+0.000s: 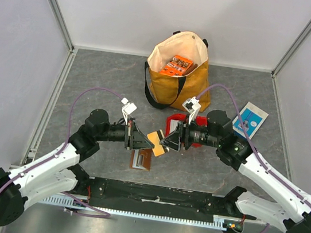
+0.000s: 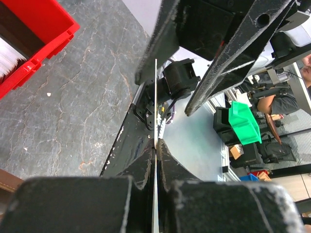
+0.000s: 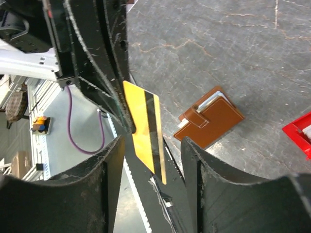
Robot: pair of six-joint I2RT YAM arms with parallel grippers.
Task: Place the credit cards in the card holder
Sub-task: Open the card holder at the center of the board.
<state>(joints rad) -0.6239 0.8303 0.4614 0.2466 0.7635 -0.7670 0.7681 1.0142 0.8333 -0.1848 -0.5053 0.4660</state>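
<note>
Above the table, my left gripper (image 1: 151, 141) is shut on a yellow credit card (image 1: 158, 140) with a black stripe. The left wrist view shows that card (image 2: 156, 97) edge-on as a thin pale line pinched between the jaws (image 2: 156, 145). My right gripper (image 1: 169, 139) faces it from the right and is open. Its fingers stand either side of the card's (image 3: 143, 126) free end with gaps on both sides. The brown card holder (image 1: 142, 159) lies closed on the table below the grippers, and pale card edges stick out of its (image 3: 214, 116) top.
A red bin (image 1: 180, 123) stands just behind the right gripper. It also shows in the left wrist view (image 2: 34, 34) and the right wrist view (image 3: 301, 138). A tan tote bag (image 1: 177, 67) with orange packets stands at the back. A blue-and-white box (image 1: 250, 119) lies at the right.
</note>
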